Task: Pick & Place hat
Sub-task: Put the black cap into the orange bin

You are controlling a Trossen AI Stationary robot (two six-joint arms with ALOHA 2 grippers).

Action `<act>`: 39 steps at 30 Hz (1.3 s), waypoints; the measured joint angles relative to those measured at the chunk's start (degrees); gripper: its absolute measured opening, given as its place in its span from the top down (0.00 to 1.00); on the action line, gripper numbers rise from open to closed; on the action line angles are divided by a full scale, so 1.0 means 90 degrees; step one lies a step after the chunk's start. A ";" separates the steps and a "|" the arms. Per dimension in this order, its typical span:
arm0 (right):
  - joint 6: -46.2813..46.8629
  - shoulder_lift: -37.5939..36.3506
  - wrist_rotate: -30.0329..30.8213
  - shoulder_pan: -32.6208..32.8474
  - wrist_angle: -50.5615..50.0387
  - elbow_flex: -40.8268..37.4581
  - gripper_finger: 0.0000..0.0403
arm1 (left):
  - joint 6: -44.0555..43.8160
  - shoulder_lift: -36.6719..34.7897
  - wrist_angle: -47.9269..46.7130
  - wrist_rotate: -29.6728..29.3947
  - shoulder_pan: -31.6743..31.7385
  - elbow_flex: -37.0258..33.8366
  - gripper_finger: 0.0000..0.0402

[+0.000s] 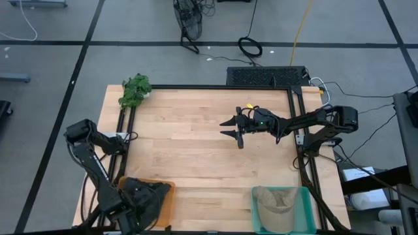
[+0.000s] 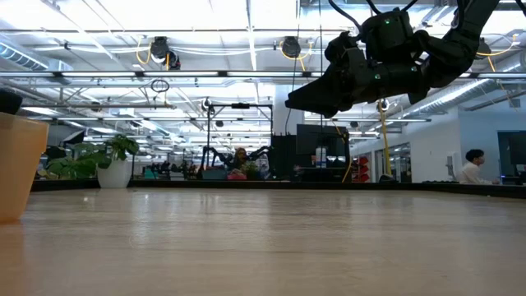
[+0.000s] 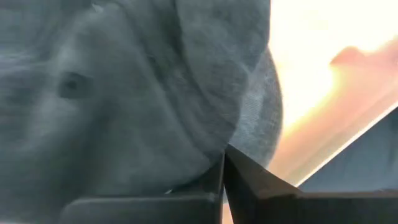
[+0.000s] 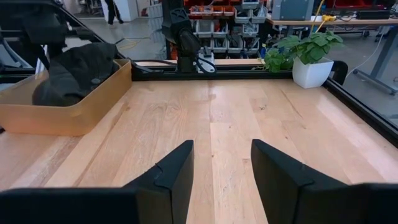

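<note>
Sagging in the orange bin [image 1: 166, 203], the dark grey hat [image 1: 145, 198] is pinched by the left jaws.

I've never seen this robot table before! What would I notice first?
First, the right end effector hanging open in the air above the middle of the wooden table. Then the left end effector, down at the near left corner, shut on a dark hat in the orange bin. Across from it, a tan hat sits in a green bin at the near right, and a leafy plant marks the far left corner.
</note>
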 joint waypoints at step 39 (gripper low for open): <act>-0.0010 0.0001 -0.0001 0.0000 0.0005 0.0000 0.65 | 0.0001 -0.0010 -0.1115 0.0503 0.0058 0.0061 0.95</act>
